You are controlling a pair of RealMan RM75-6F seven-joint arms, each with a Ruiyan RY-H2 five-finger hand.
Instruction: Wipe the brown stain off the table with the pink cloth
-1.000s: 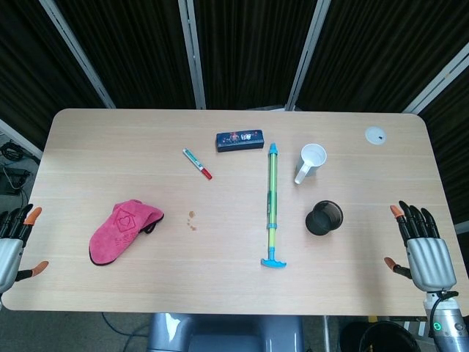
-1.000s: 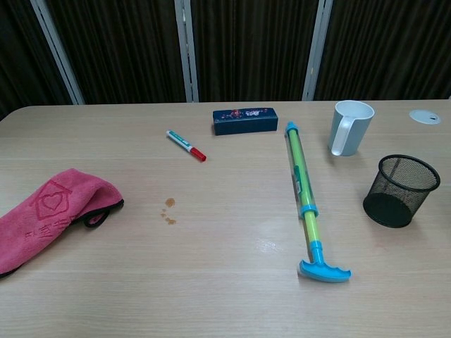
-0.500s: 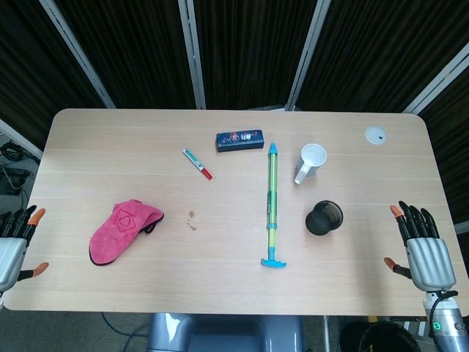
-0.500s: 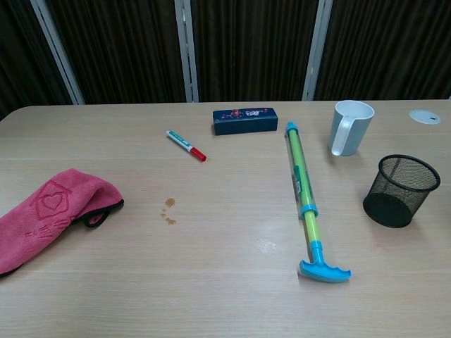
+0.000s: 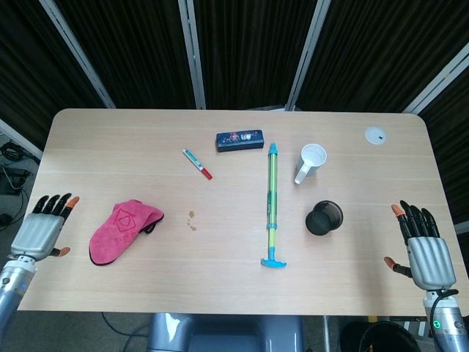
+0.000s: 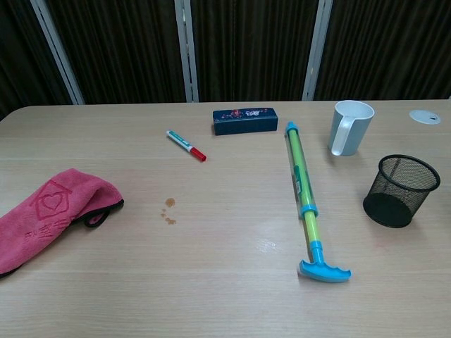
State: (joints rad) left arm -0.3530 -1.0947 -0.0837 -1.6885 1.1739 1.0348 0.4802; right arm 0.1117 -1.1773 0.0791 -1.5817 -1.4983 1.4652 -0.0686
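A pink cloth lies crumpled on the left part of the wooden table. Small brown stain spots mark the table just to its right. My left hand hovers over the table's left edge, a short way left of the cloth, fingers spread and empty. My right hand is at the right edge, fingers spread, holding nothing. Neither hand shows in the chest view.
Past the stain lie a red-capped marker and a dark blue case. A long green and blue water pump toy lies lengthwise mid-table. A white mug, a black mesh cup and a small white disc are on the right.
My left hand has moved down and rightward from the table's left edge, closer to the pink cloth. The right hand and all objects stayed where they were.
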